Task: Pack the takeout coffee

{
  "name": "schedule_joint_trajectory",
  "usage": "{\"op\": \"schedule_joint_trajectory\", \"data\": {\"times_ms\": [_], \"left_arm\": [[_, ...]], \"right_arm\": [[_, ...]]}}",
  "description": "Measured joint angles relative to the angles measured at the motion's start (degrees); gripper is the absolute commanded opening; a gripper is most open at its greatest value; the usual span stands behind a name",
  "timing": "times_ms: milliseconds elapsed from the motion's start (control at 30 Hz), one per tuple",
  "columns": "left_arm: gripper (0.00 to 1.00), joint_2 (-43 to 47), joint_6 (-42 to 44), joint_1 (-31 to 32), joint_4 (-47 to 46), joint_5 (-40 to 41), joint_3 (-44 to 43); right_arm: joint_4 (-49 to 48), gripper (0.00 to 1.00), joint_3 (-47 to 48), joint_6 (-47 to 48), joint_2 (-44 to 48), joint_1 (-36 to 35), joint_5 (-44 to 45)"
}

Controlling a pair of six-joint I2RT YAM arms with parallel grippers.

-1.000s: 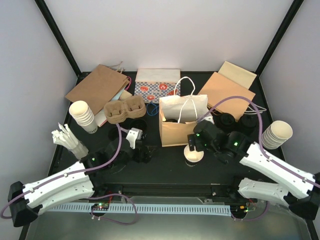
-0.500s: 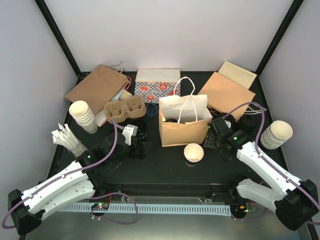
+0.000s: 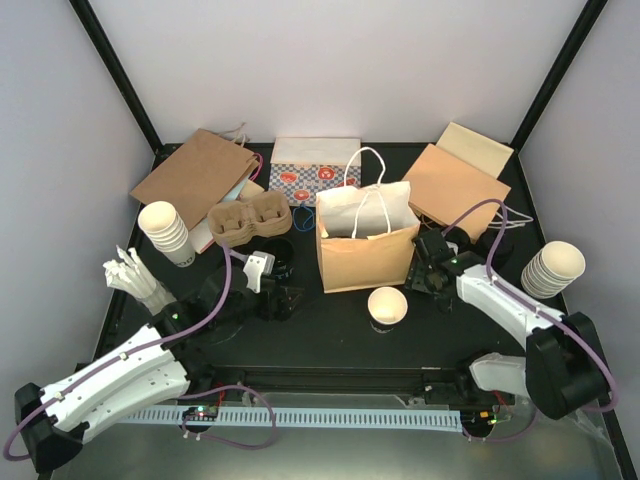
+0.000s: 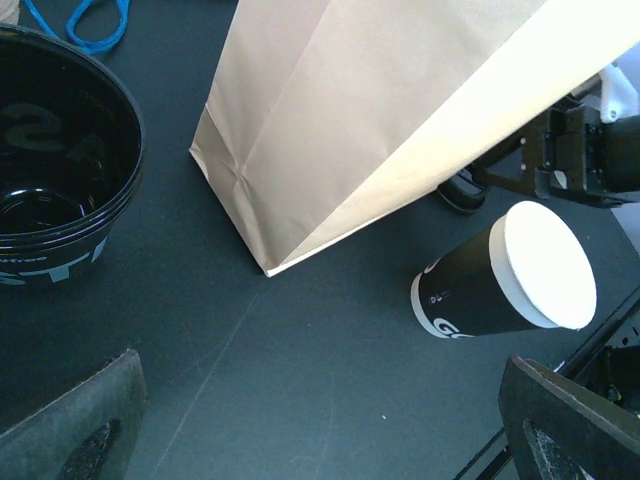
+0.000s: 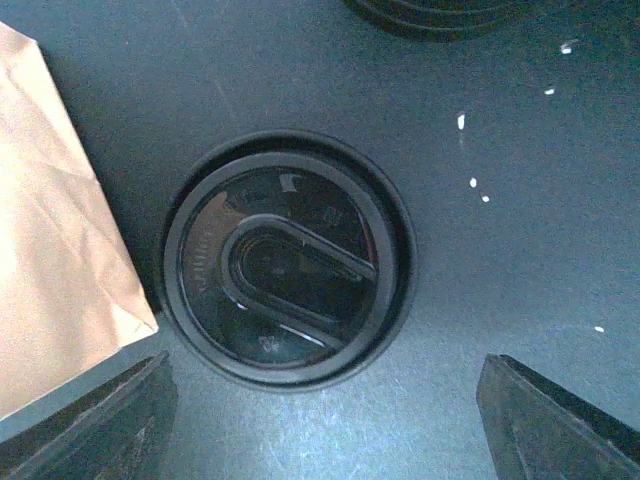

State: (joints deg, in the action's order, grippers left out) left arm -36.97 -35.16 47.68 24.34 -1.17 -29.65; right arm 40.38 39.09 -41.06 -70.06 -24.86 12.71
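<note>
A black table (image 3: 330,325) is filling the middle of the overhead view. Three plain pale walls are closing it in: the back wall (image 3: 330,70) is looking near white, while the left wall (image 3: 50,150) and the right wall (image 3: 605,140) are showing a faint lilac-grey cast. A left post (image 3: 115,75) and a right post (image 3: 560,75), both black, are slanting up from the far corners. Along the near edge a white slotted strip (image 3: 330,417) is running across, and a grey metal shelf (image 3: 330,455) is lying below it. The light is coming soft and even, throwing only weak shadows. In the right wrist view, a few white specks (image 5: 474,183) are dotting the dark tabletop.
</note>
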Motion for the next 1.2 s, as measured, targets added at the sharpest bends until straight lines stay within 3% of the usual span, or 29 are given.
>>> {"op": "schedule_joint_trajectory", "data": {"times_ms": [633, 1200], "left_arm": [[0.99, -0.02, 0.04, -0.09, -0.13, -0.28, 0.04], [0.99, -0.22, 0.04, -0.09, -0.31, -0.28, 0.17]], "right_arm": [[-6.69, 0.93, 2.80, 3.93, -12.07, 2.95, -2.71], [-8.85, 0.75, 3.02, 5.14, -14.14, 4.74, -4.15]]}}
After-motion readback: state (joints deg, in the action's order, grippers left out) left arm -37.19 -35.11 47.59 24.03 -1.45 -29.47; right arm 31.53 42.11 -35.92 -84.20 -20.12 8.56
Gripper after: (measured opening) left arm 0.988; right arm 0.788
